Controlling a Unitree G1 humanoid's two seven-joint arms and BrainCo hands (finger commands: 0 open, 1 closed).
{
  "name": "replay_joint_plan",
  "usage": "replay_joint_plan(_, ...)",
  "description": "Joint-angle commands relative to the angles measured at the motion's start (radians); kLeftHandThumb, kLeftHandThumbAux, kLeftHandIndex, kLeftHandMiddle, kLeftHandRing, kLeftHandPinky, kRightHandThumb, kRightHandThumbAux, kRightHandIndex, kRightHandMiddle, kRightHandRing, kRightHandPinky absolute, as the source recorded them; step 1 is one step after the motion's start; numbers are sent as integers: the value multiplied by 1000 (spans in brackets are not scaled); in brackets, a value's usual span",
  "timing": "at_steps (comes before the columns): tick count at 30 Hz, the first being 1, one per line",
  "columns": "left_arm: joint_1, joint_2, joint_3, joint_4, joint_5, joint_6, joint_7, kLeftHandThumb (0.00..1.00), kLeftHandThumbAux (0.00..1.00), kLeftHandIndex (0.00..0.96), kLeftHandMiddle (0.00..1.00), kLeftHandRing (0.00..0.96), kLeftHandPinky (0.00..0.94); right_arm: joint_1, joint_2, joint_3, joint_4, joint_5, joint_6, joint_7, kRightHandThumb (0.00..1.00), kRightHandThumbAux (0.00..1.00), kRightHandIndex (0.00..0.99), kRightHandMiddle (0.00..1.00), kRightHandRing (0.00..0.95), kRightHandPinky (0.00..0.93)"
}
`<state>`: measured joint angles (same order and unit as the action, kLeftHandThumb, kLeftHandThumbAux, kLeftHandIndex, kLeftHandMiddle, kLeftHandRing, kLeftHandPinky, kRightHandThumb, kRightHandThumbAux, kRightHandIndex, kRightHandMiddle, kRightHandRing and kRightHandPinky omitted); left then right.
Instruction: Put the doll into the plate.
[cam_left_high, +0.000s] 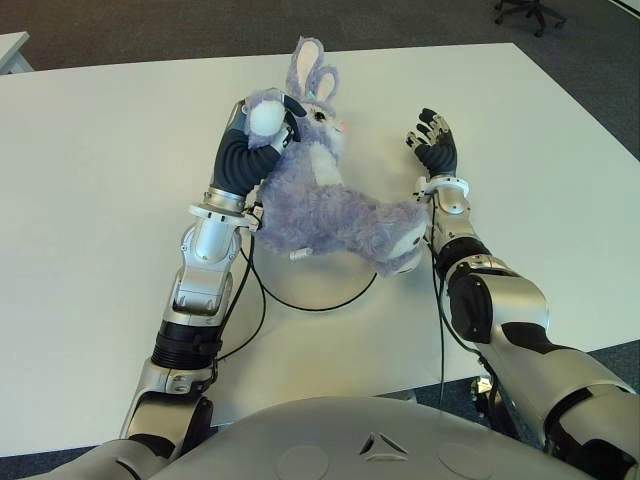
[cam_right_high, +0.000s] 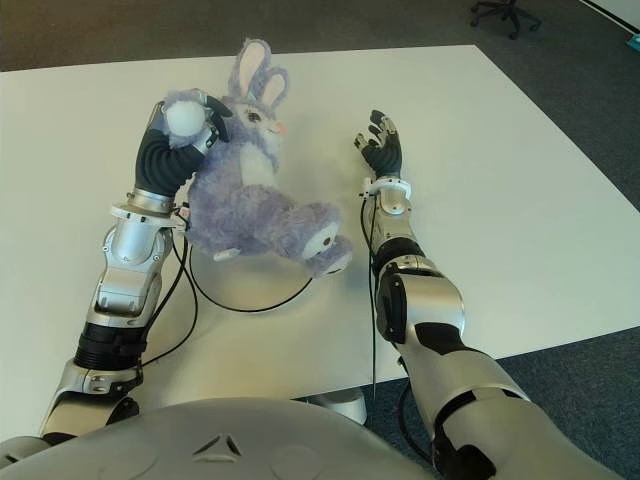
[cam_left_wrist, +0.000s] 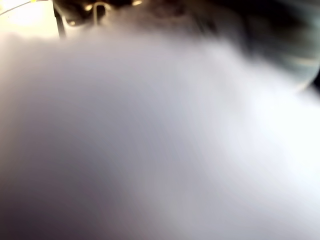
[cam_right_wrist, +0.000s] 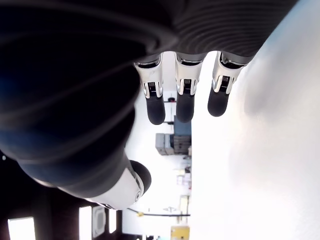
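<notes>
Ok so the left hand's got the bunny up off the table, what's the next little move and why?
Probably hold it steady and look for the plate: the left hand grips the bunny doll by one arm, its body dangling above the white table, and no plate shows. The right hand hovers open beside it.

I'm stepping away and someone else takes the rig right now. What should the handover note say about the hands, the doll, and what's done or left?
Left hand: shut on the doll, gripping its paw and holding it raised over the white table.
Right hand: open, empty, beside the doll on its right.
Doll: purple plush rabbit, head up, legs hanging toward the right hand; a black cable loops on the table beneath.
Plate: not visible in any view.
Done: doll grasped.
Left: find the plate, set the doll in it, release.
</notes>
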<state>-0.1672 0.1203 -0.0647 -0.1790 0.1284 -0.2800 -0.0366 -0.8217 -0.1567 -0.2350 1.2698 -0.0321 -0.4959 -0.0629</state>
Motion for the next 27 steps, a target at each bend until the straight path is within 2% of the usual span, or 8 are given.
replay_joint_plan(1, 14, -1, -2, -8, -12, 5, -15, 736, 698, 442, 812, 824, 830, 78, 24, 1, 47, 7, 41, 4, 654, 866, 125, 119, 91, 96)
replay_joint_plan(4, 15, -2, -2, -5, -17, 0, -17, 736, 698, 442, 813, 825, 830, 77, 23, 1, 47, 6, 41, 3, 670, 866, 123, 118, 92, 98)
replay_joint_plan(13, 10, 0, -3, 6, -26, -12, -19, 736, 698, 442, 823, 835, 837, 80, 23, 5, 46, 2, 38, 0, 605, 862, 133, 123, 94, 103)
replay_joint_plan(19, 3, 4, 0, 24, -6, -41, -8, 733, 699, 441, 838, 848, 850, 81, 23, 5, 45, 2, 35, -1, 608, 864, 136, 124, 93, 102)
replay_joint_plan(27, 8, 4, 1, 26, -26, -33, -22, 733, 699, 442, 829, 836, 836, 81, 24, 3, 44, 5, 34, 0, 621, 859, 142, 124, 96, 110)
